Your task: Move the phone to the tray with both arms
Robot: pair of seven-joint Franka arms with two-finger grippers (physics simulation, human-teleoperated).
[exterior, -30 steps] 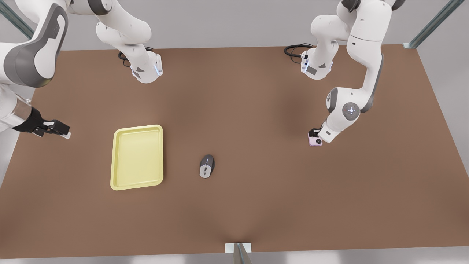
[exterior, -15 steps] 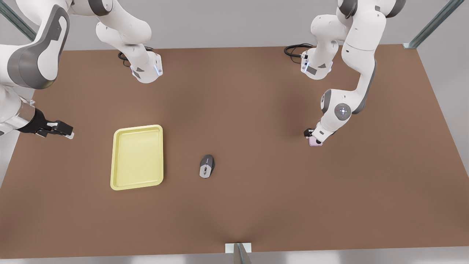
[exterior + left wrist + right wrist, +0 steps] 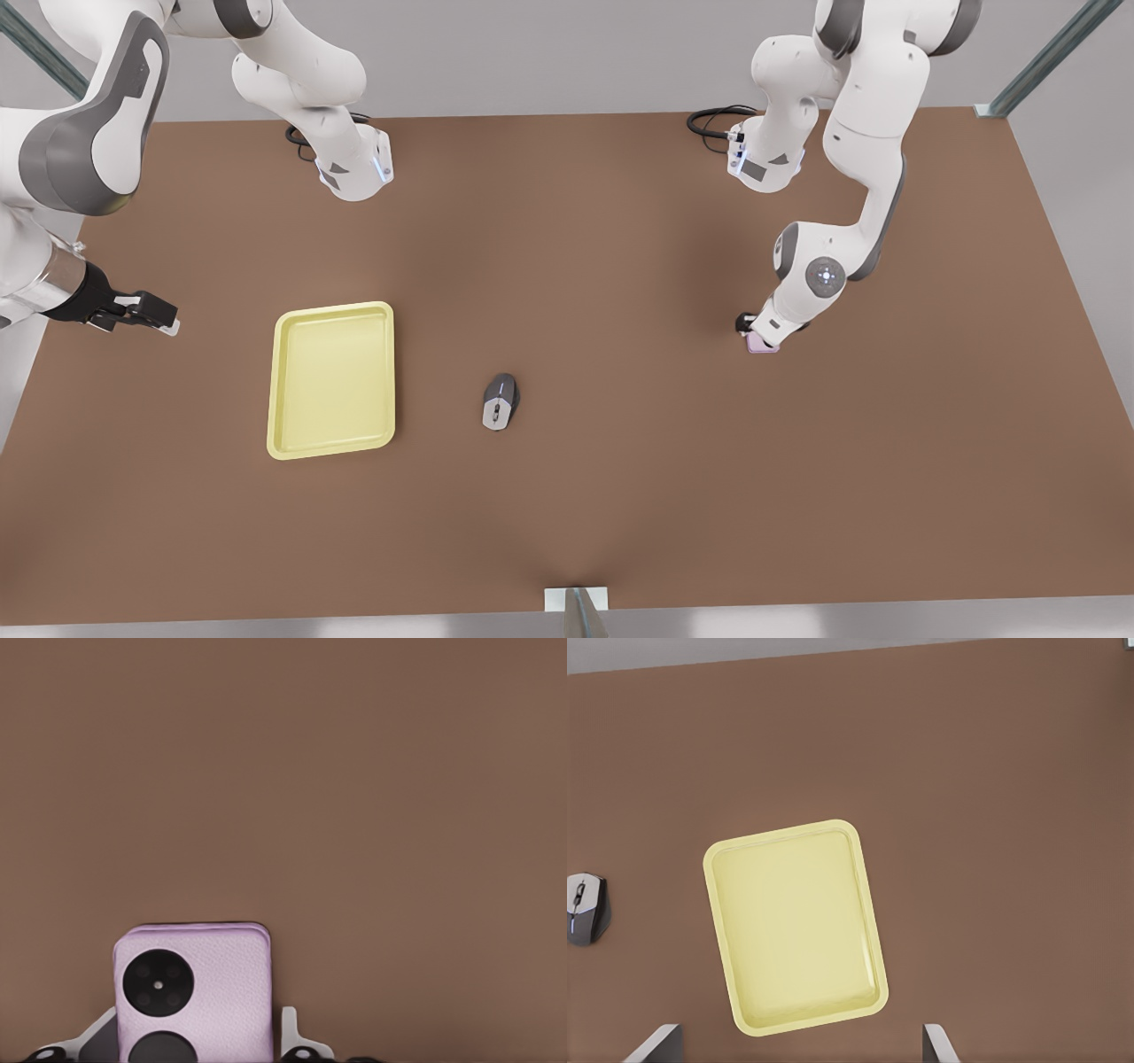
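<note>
The pink phone [image 3: 763,346] lies flat on the brown table at the front view's right, mostly hidden under the arm's wrist. My left gripper [image 3: 757,331] is down over it. In the left wrist view the phone [image 3: 195,988] lies between the fingers [image 3: 289,1032] of the open left gripper [image 3: 193,1043], a narrow gap showing on one side. The pale yellow tray [image 3: 332,307] lies at the front view's left. My right gripper [image 3: 149,315] waits open left of it, and its wrist view looks down on the tray [image 3: 780,831] with the right gripper [image 3: 797,1045] spread wide.
A grey-and-black computer mouse [image 3: 500,401] sits between the tray and the phone, also seen as the mouse [image 3: 586,908] beside the tray. Both arm bases [image 3: 354,173] stand along the far edge with black cables. A metal post [image 3: 578,611] rises at the near edge.
The left arm has lowered onto the phone, covering more of it. The right gripper shifted slightly toward the tray a second ago and has held still since.
</note>
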